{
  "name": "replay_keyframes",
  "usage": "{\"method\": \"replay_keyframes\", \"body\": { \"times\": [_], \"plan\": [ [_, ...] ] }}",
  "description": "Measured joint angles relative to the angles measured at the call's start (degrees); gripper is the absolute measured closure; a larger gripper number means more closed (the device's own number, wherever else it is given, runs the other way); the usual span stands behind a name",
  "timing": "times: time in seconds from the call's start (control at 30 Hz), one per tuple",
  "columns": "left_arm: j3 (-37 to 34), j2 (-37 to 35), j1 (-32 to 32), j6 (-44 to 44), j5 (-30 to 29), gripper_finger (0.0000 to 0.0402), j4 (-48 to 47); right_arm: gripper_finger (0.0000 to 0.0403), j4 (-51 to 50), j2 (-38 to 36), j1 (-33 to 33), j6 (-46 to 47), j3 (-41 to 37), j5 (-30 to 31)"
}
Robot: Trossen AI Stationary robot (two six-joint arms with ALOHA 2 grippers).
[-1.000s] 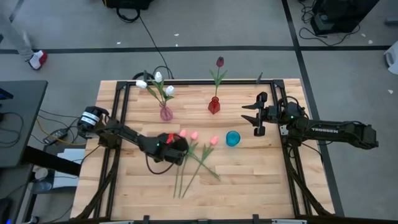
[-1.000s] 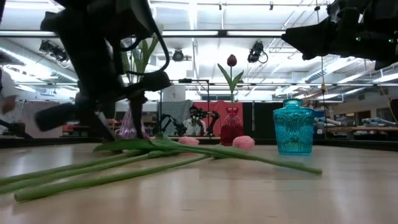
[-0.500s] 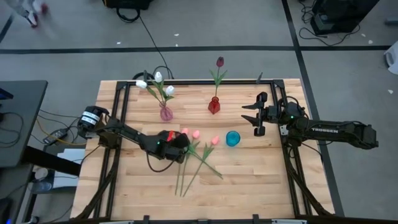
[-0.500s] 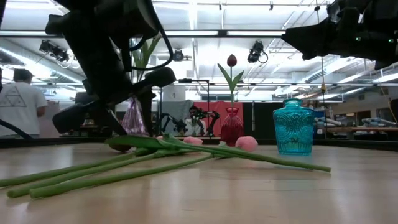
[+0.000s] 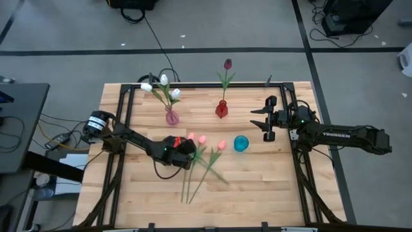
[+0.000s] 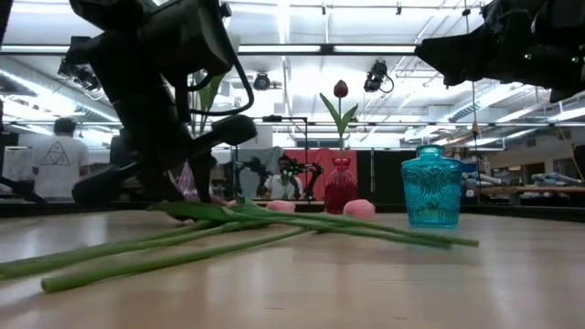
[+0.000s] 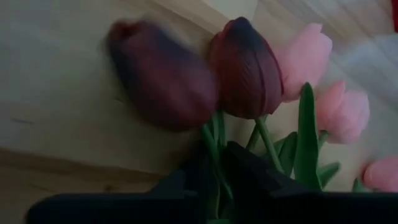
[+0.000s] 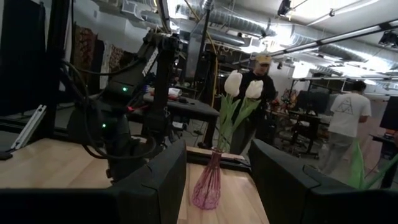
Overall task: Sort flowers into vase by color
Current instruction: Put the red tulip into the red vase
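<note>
Two dark red tulip heads [image 7: 245, 68] lie on the wood beside three pink tulips [image 5: 201, 139]. Their long green stems [image 5: 193, 177] run across the table toward its near edge. My left gripper [image 5: 179, 148] is down on this pile, shut on stems just below the dark red heads. In the high view it hides those heads. A pink glass vase [image 5: 171, 117] holds white tulips [image 5: 164, 80]. A red vase [image 5: 221, 109] holds one dark red tulip. The teal vase [image 5: 241, 143] stands beside the pile. My right gripper [image 5: 262, 120] hovers open right of the vases. My left gripper pinches green stems [image 7: 213, 146] between its two fingers, right behind the two dark red heads; whether one stem or both, I cannot tell. The fingers [image 6: 178, 187] come down slanting from the table's left. The heads and the long stems [image 6: 274, 228] lie on the table.
A black frame [image 5: 193, 86] runs around the table's far and side edges. The pink and red vases stand at the far side, the teal one nearer the front. Bare wood lies near the front edge and right of the teal vase. People move in the room behind.
My left gripper has shifted slightly over the flower pile, and the stems on the table have swung a little with it, their free ends sliding on the wood. A person has walked through the room behind.
</note>
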Motion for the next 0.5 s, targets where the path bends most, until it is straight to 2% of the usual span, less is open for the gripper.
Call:
{"method": "replay_keyframes", "body": {
  "times": [0.17,0.33,0.5],
  "plan": [
    [0.1,0.1,-1.0,2.1,0.1,0.0391,3.0,0.0216,-0.2,0.0,0.0,0.0,0.0,-0.2],
    [0.1,-0.3,-1.6,8.4,-2.2,0.039,7.5,0.0216,-0.5,0.0,0.0,0.0,0.0,-2.8],
    [2.8,-1.7,-1.4,16.8,-5.7,0.0388,8.1,0.0216,-0.4,0.0,-0.1,0.0,0.0,-2.7]
  ]
}}
